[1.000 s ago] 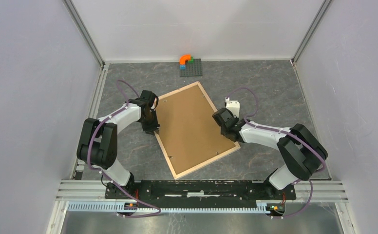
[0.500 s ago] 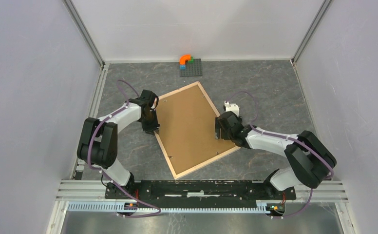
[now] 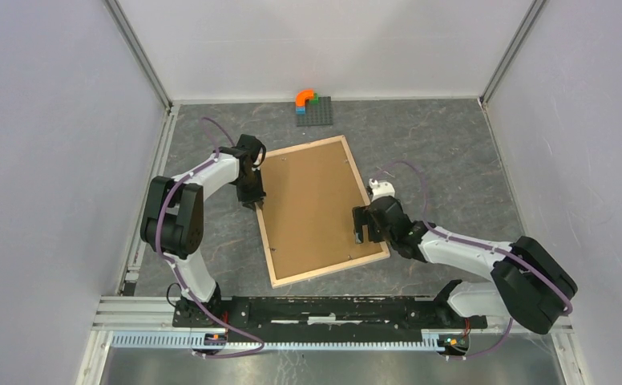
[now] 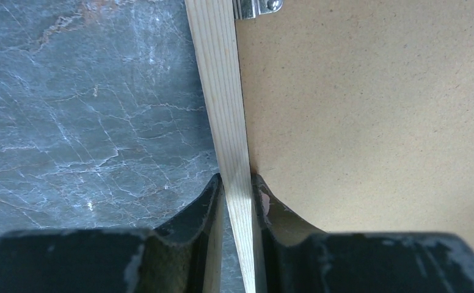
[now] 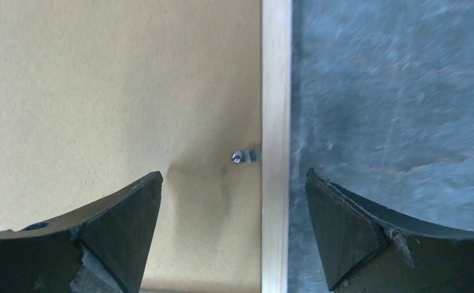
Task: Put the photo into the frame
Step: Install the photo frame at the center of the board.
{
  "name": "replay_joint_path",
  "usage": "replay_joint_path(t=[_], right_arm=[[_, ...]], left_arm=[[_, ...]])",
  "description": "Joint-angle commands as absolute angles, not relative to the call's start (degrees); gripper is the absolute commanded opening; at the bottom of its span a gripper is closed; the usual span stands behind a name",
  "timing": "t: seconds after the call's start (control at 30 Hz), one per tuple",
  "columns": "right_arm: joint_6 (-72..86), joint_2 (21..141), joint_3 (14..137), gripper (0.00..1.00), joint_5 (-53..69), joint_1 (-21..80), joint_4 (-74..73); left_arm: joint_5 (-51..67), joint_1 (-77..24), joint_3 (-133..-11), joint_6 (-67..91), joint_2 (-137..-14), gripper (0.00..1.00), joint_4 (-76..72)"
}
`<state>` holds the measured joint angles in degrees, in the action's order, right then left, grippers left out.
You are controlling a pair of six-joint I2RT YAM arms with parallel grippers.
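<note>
The frame point(image 4: 225, 110) looks light, stiff and thin, so pinch its narrow rail. The left gripper point(image 4: 237, 189) clamps it; the right gripper point(image 5: 234, 177) stands wide apart.

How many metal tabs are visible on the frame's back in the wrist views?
2. One metal tab at the top of the left wrist view; the other mid-picture in the right wrist view. More may be hidden.

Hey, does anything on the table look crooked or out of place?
The frame lies skewed to the table edges, brown backing board up, with no photo in sight. The left gripper pinches its left rail; the right gripper hangs open over the opposite rail. Toy bricks sit at the far edge.
</note>
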<state>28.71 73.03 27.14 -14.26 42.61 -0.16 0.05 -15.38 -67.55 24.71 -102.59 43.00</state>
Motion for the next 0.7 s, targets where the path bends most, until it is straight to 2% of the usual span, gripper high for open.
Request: replay_joint_path(t=[0.0,0.1,0.23,0.5,0.67], right_arm=[[24.0,74.4,36.4,0.93,-23.5,40.3,-3.0],[24.6,80.6,43.3,0.92,-24.1,35.9,-3.0],[28.6,90.8,54.2,0.85,-22.1,31.6,-4.0],[30.5,108.7,75.4,0.82,-20.1,29.9,-8.8],[30.7,111.5,75.6,0.81,-15.4,29.5,-8.5]], left_arm=[[-1.4,-15.9,-68.1,20.5,-100.5,0.02,42.7],[-0.4,-15.9,-67.8,20.6,-100.0,0.02,42.2],[1.5,-16.0,-67.9,21.1,-100.5,0.02,42.0],[2.0,-16.5,-67.2,21.3,-100.6,0.02,41.1],[1.7,-16.6,-69.7,20.8,-103.6,0.02,41.7]])
